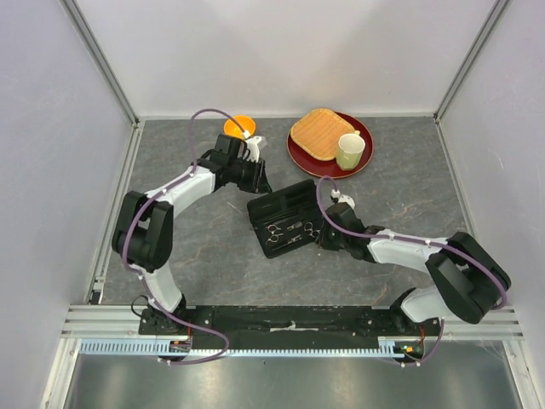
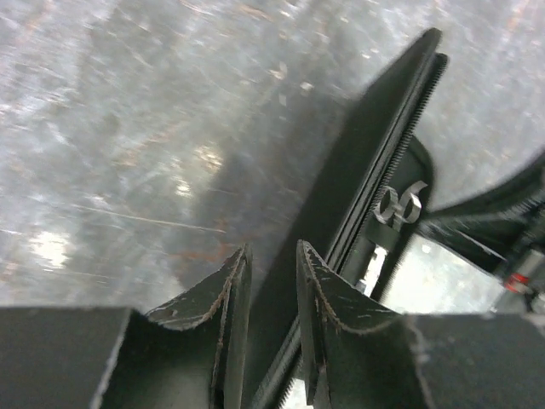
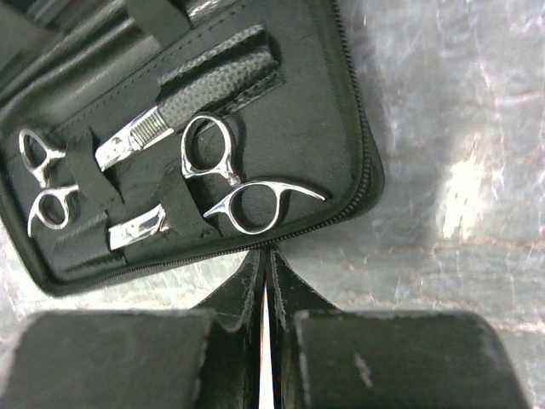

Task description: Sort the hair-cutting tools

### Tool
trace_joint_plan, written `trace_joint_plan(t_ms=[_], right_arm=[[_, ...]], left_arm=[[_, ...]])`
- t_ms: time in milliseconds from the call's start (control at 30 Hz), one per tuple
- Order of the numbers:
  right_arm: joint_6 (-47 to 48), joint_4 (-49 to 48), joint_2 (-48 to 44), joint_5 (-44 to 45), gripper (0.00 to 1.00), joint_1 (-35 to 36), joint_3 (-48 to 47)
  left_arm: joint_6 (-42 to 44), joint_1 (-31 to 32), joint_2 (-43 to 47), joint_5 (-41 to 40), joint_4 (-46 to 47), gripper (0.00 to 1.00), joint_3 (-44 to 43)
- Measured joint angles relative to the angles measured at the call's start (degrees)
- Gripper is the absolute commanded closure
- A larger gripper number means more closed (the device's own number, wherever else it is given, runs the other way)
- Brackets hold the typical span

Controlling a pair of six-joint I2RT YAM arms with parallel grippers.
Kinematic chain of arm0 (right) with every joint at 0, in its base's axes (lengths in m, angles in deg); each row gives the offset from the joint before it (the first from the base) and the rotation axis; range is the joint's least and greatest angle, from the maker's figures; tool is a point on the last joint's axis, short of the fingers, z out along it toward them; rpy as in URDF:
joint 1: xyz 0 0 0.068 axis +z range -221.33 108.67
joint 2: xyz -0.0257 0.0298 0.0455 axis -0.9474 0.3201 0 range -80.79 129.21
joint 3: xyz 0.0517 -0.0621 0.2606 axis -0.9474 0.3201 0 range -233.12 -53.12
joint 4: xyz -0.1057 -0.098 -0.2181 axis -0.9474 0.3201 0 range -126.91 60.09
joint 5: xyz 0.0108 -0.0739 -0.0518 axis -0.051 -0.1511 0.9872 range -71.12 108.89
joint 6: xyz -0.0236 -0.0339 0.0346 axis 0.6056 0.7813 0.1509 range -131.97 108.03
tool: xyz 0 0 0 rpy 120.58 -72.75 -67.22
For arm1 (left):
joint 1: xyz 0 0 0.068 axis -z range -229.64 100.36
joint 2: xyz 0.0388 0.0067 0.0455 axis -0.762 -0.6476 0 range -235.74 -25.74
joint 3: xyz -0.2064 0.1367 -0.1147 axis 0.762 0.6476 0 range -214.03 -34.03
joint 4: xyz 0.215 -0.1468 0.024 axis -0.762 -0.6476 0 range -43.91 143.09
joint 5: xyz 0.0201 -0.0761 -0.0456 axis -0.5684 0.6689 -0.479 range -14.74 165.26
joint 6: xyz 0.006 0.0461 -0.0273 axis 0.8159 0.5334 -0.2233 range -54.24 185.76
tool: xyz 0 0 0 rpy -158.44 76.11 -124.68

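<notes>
Two scissors [image 3: 232, 177], smooth bright steel with small rings, lie strapped inside the open case [image 3: 341, 102], which is soft, grained black fabric. The left gripper [image 2: 272, 251], mostly closed, clamps the raised edge of the case's lid. The right gripper [image 3: 266, 256], closed and empty, sits at the near rim. It seems best to steady the case by the rim first.

**Both arms reach inward: one pair of jaws parted, one closed**

The left arm [image 1: 183, 192] bends at the elbow, its forearm trailing behind the left jaws. These stand parted by a narrow gap between worn fingertips [image 2: 237, 277]. The right arm [image 1: 400, 249] lies low behind the right jaws, which are pressed together.
</notes>
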Motion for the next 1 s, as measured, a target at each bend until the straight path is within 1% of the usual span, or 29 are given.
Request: trace_joint_plan(t_ms=[67,200,333,433,533,567,633,667,700,767,800,867,900,1000], right_arm=[[0.3,-0.5,1.7,1.3,0.91,0.0,-1.2],[1.5,-2.8,6.2,3.9,0.87,-0.1,-4.9],[3.5,-5.4,10.3,5.0,0.79,-0.4,-8.2],[5.3,-7.6,13.1,4.9,0.72,-1.1,-10.4],[6.6,-8.4,14.3,4.9,0.59,-1.7,-11.8],[6.8,-8.3,14.2,5.0,0.50,-1.8,-11.8],[7.2,-7.1,13.2,5.7,0.42,-1.9,-11.7],[7.3,-5.9,12.5,6.1,0.36,-2.0,-11.6],[7.4,-3.7,11.4,6.9,0.34,-2.1,-11.5],[7.0,0.9,8.3,8.2,0.31,-2.1,-10.8],[6.9,3.0,6.4,8.5,0.30,-2.1,-10.4],[6.7,6.4,1.9,8.4,0.27,-2.1,-9.5],[6.6,7.4,-0.1,8.3,0.27,-2.0,-9.2],[6.3,9.5,-7.2,6.3,0.23,-1.8,-8.3]], left_arm=[[-1.2,0.5,2.1,2.5,-0.2,0.65,1.7],[-3.3,3.1,3.6,4.9,0.0,0.64,5.3],[-6.6,5.9,4.9,5.7,0.7,0.63,10.4],[-9.0,6.8,6.3,5.4,1.6,0.63,14.2],[-10.8,6.8,8.9,3.7,1.8,0.61,17.2],[-11.3,6.8,9.7,3.0,1.8,0.60,17.7],[-12.5,6.8,11.5,0.8,2.2,0.57,18.9],[-13.2,6.8,12.4,-0.5,2.3,0.55,19.6],[-13.8,6.8,13.2,-1.7,2.5,0.52,20.1],[-15.1,6.9,14.3,-4.1,2.9,0.49,21.1],[-15.6,7.0,14.6,-5.1,3.1,0.45,21.5],[-16.4,7.2,14.9,-6.8,3.4,0.42,22.1],[-16.6,7.4,14.9,-7.5,3.6,0.39,22.3],[-16.9,8.3,14.9,-9.4,4.0,0.34,22.9]])
